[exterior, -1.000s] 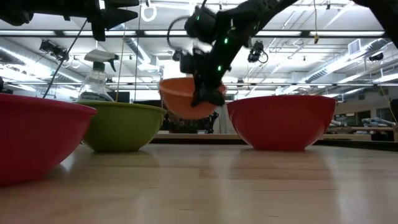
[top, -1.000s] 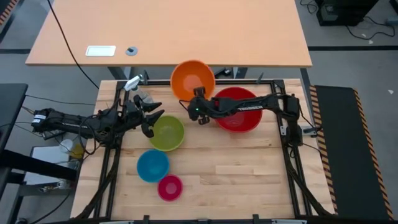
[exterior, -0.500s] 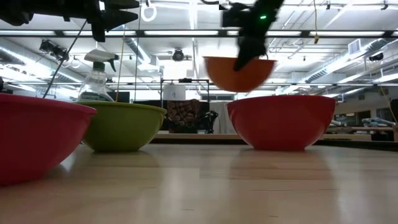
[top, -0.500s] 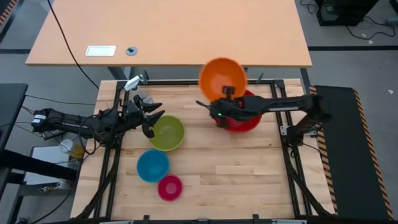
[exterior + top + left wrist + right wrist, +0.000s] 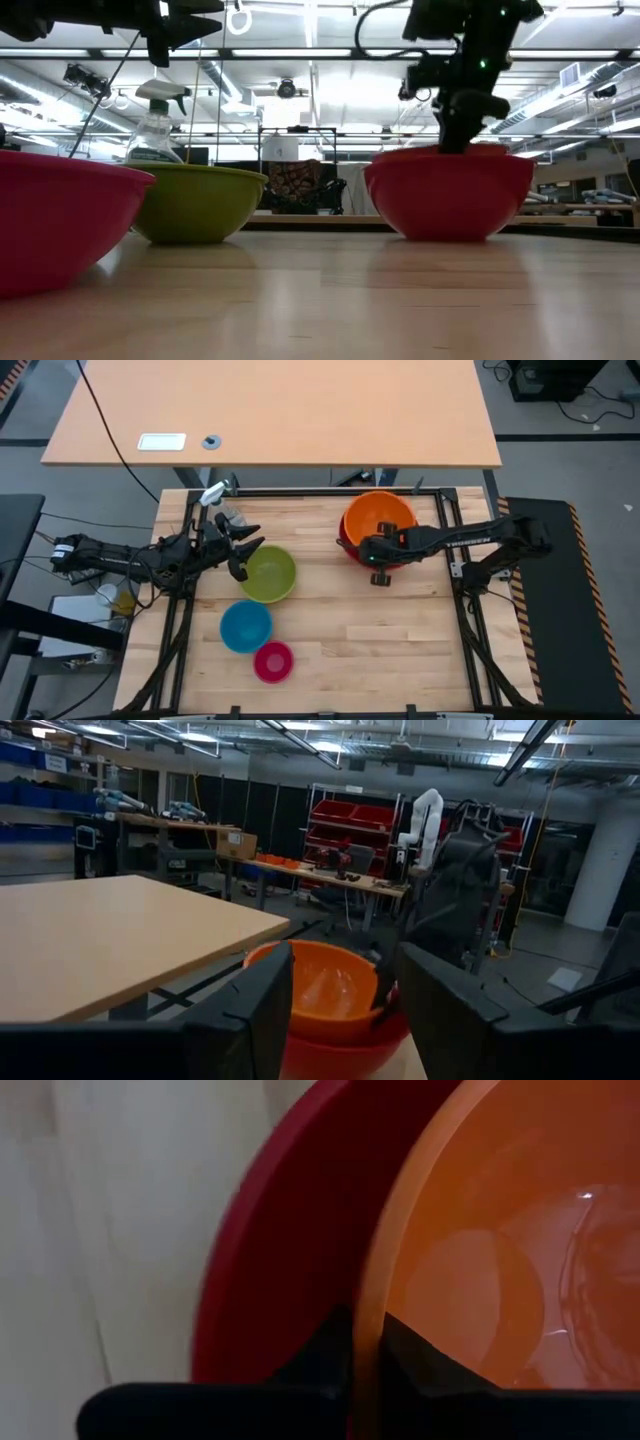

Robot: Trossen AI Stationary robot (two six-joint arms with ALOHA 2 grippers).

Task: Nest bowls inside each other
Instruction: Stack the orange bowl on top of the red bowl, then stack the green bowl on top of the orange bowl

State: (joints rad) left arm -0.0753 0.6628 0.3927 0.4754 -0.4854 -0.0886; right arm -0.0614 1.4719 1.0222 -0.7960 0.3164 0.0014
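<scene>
The orange bowl (image 5: pixel 378 518) sits down inside the red bowl (image 5: pixel 352 550) at the table's far right, and my right gripper (image 5: pixel 378 560) is shut on its rim. In the low view only a sliver of orange shows over the red bowl (image 5: pixel 450 195). The lime green bowl (image 5: pixel 270 573), blue bowl (image 5: pixel 245 625) and magenta bowl (image 5: pixel 272 660) rest on their bases on the table's left half. My left gripper (image 5: pixel 245 555) hangs open, above the green bowl's left edge, holding nothing. My right gripper pinches the orange bowl's wall at the rim (image 5: pixel 372 1295), on the side toward the table's near edge, one finger (image 5: pixel 425 1355) inside and one (image 5: pixel 325 1345) outside. The fingers slant down from above. The bowl sits upright, sunk into the red bowl; whether it rests on it is hidden.
A clear spray bottle (image 5: pixel 215 495) stands at the far left corner, behind my left gripper. A bare stretch of wooden table lies on the near right (image 5: pixel 390 650). A larger tan desk (image 5: pixel 270 410) stands beyond the far edge.
My right gripper has carried the orange bowl from the table's far middle toward the right edge, first up over the red bowl's rim, then down and nearer, rolling its wrist. The bowl, hanging clear before, is now down inside the red bowl.
</scene>
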